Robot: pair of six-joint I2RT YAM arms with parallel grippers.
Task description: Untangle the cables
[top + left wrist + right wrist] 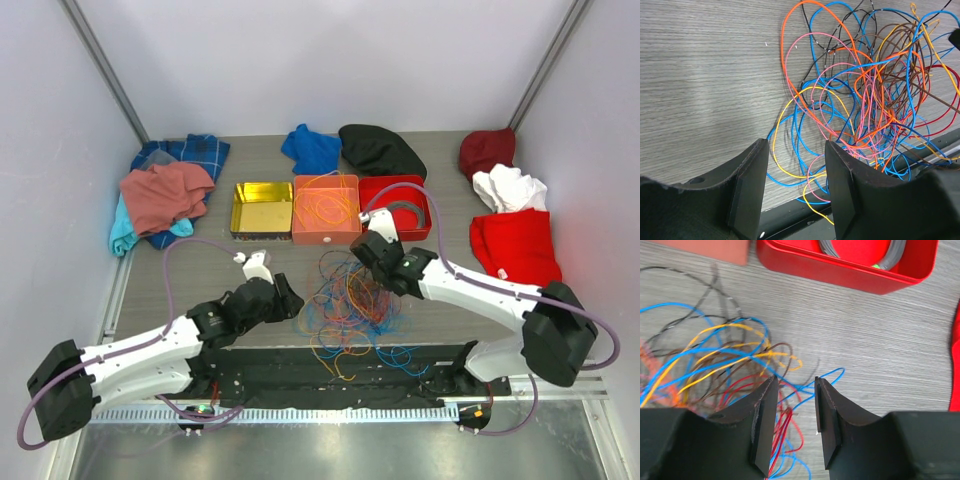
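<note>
Top external view, entry one: the cables (350, 300) are lying as one multicoloured tangle at the table's (210, 275) near middle, between our arms. We are holding the left gripper (796, 150) at the heap's left edge, jaws moderately apart and empty, probably lining up on an outlying loop. We are hovering the right gripper (796, 382) over red and blue strands, jaws narrowly parted, gripping nothing. Behind, the orange tray (325, 238) is holding a few strands, likely the sorting destination.
</note>
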